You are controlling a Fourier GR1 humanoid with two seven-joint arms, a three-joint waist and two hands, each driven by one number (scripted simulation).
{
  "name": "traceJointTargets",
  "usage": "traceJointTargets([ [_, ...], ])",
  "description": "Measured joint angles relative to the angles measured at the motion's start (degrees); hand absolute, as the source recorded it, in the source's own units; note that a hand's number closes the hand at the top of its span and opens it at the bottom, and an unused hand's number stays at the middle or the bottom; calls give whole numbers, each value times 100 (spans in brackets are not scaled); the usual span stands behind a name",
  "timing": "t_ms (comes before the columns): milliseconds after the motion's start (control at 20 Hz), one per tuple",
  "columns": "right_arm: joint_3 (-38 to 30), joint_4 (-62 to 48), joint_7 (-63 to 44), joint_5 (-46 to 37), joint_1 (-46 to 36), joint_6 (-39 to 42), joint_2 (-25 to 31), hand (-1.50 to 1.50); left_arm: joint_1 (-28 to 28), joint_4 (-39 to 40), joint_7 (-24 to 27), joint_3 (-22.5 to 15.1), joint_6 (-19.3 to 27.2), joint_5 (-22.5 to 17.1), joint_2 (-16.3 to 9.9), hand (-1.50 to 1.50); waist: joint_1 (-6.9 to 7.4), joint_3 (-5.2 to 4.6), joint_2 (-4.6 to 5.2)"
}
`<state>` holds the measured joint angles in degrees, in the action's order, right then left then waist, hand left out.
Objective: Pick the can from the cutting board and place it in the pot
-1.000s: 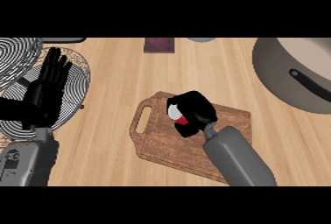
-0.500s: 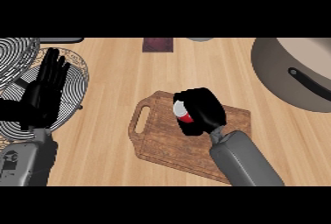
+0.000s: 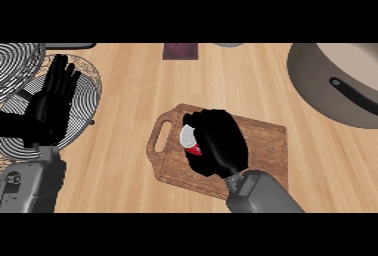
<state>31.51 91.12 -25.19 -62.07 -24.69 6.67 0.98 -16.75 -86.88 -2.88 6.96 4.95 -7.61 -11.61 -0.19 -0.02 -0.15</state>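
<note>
The right hand point(image 3: 220, 142) is curled over the can point(image 3: 190, 141), which is held just above the cutting board point(image 3: 262, 137), mostly hidden. I'd say the grasp is made and the lift has begun; the pot point(image 3: 317, 85) waits well apart, far right. The left hand point(image 3: 50, 107) rests open at the bench's point(image 3: 140, 90) left edge.

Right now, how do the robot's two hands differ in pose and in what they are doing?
The left robot hand is open, fingers straight, at the view's left over a wire rack; the right robot hand is curled over the can, holding it above the cutting board. The left holds nothing; the right wraps the can, hiding most of it. Both are black on grey forearms.
</note>
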Motion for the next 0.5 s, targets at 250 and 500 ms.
traceJointTargets([
  [250,-504,740,-505,-405,-102,-83,196,150,31,-62,-36,13,50,25,16,0,-28,1,-6],
  [500,-1317,1266,-652,-593,-242,-347,559,150,201,-228,-32,-53,43,45,75,0,-16,2,-4],
])
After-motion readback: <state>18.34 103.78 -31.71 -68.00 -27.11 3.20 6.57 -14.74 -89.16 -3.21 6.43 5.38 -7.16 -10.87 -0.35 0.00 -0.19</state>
